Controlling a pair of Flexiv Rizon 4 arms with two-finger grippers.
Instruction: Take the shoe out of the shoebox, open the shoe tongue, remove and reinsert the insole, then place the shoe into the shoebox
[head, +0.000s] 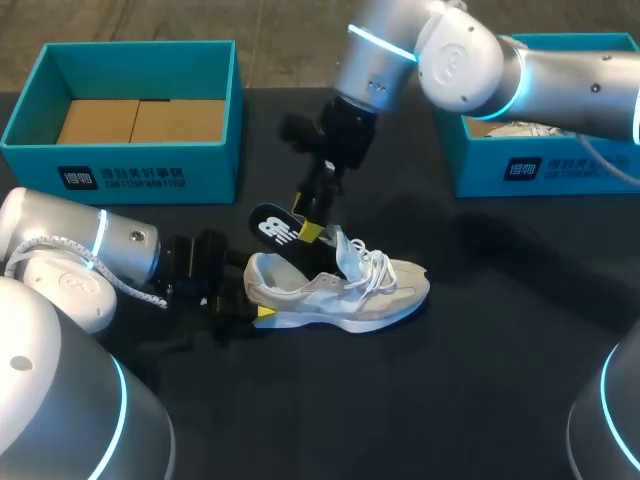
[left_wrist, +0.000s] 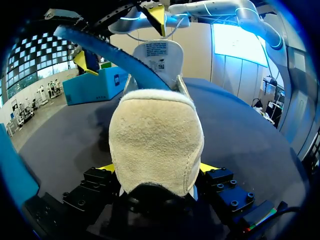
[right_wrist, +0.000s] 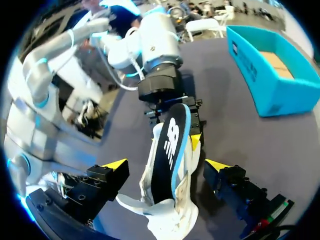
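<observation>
Left pincer (left_wrist: 157, 169): clenched on the heel of the shoe (head: 345, 290). Both yellow fingertips (left_wrist: 106, 168) are pressing against the heel from opposite sides, low down near the sole. The fingers are standing only as far apart as the heel is wide.

Right pincer (right_wrist: 166, 164): released, fingers spread wide. The insole (right_wrist: 170, 145) is passing between them without touching either one, with clear space on both sides in the right wrist view. I am hovering this pincer just above the shoe's opening.

Insole: dark on top with a blue edge. One end is sitting down inside the shoe. The other end is sticking up and out, leaning back over the heel.

Shoe: pale, with white laces, standing on its sole on the black table (head: 450, 380), heel toward my left pincer, toe toward my right side. The tongue (left_wrist: 156, 52) is standing upright. The shoe is sitting outside both boxes, between them and nearer to me.

Containers: the left box (head: 120, 165), teal, is sitting open at the far left of the table and holding brown cardboard (head: 140, 120). The right box (head: 540, 165), also teal, is sitting open at the far right, with my right arm crossing over it. Something white is showing inside; I cannot tell what it is.
</observation>
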